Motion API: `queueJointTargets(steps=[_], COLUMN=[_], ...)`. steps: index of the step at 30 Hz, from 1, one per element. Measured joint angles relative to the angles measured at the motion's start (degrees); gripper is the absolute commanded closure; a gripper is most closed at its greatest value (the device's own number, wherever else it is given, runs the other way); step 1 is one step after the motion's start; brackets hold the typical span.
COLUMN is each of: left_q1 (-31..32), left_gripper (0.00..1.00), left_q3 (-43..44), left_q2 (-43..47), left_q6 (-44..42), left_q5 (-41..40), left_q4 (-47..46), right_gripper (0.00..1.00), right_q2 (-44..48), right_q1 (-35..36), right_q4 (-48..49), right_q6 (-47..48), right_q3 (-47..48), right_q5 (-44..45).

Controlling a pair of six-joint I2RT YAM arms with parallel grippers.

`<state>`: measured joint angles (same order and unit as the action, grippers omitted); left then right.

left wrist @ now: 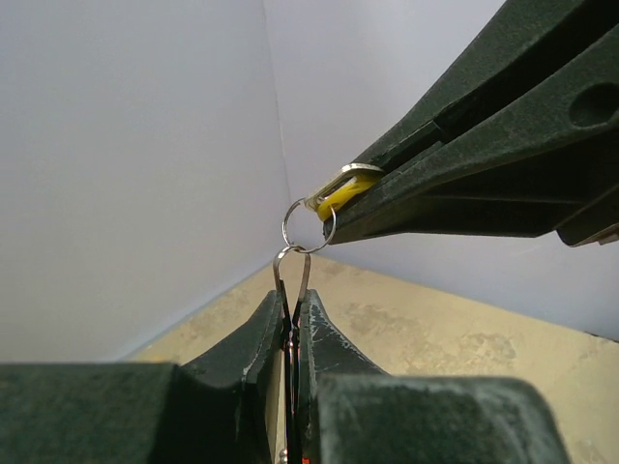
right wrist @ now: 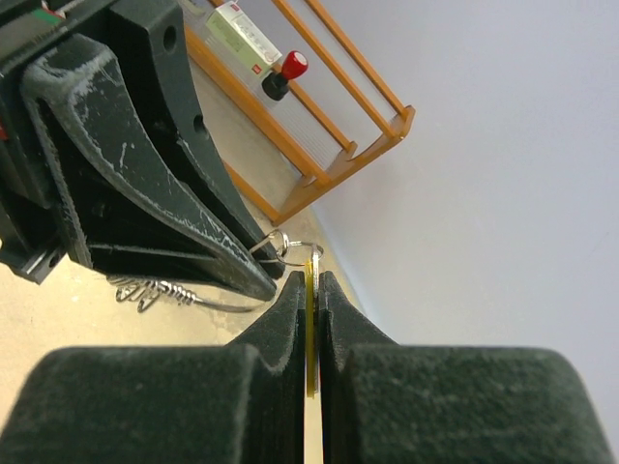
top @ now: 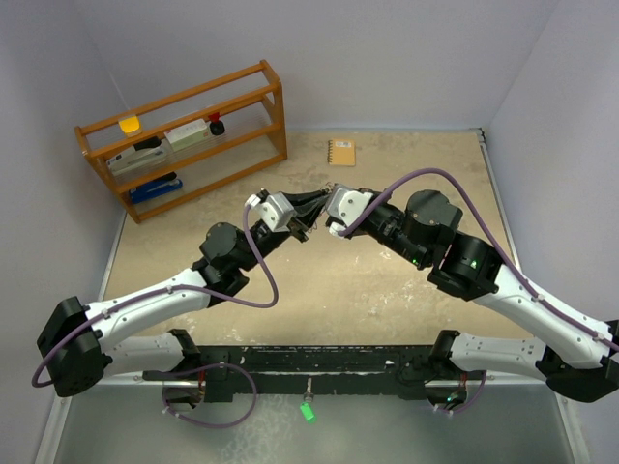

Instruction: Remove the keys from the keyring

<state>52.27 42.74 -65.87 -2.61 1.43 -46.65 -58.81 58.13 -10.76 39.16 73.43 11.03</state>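
Above the middle of the table my two grippers meet tip to tip. My right gripper (right wrist: 311, 280) is shut on a flat key with a yellow head (right wrist: 310, 319), held edge-on between its pads. A small silver ring (left wrist: 308, 224) joins the yellow key (left wrist: 340, 193) to a narrow loop of silver wire, the keyring (left wrist: 291, 275). My left gripper (left wrist: 293, 302) is shut on that loop. More keyring wire with a coiled twist (right wrist: 155, 288) hangs under the left fingers (right wrist: 164, 203). A bit of red shows deep between the left jaws. Other keys are hidden.
A wooden rack (top: 184, 135) stands at the back left, holding a yellow item, a red-capped item and a blue one. A small orange notebook (top: 341, 152) lies at the back of the table. Pale walls close in on the left, back and right.
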Motion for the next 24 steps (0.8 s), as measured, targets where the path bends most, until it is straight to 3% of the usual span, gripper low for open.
queueJointTargets(steps=[24], left_q1=[0.72], left_gripper=[0.96], left_q3=[3.48], left_q2=[2.89], left_q6=[-15.89], left_q5=[0.46], left_q4=[14.75], right_gripper=[1.0], right_q2=[-3.87], right_q1=[0.31], right_q4=[-9.31], right_q6=[-0.57], right_q3=[7.28], right_q5=[-1.64])
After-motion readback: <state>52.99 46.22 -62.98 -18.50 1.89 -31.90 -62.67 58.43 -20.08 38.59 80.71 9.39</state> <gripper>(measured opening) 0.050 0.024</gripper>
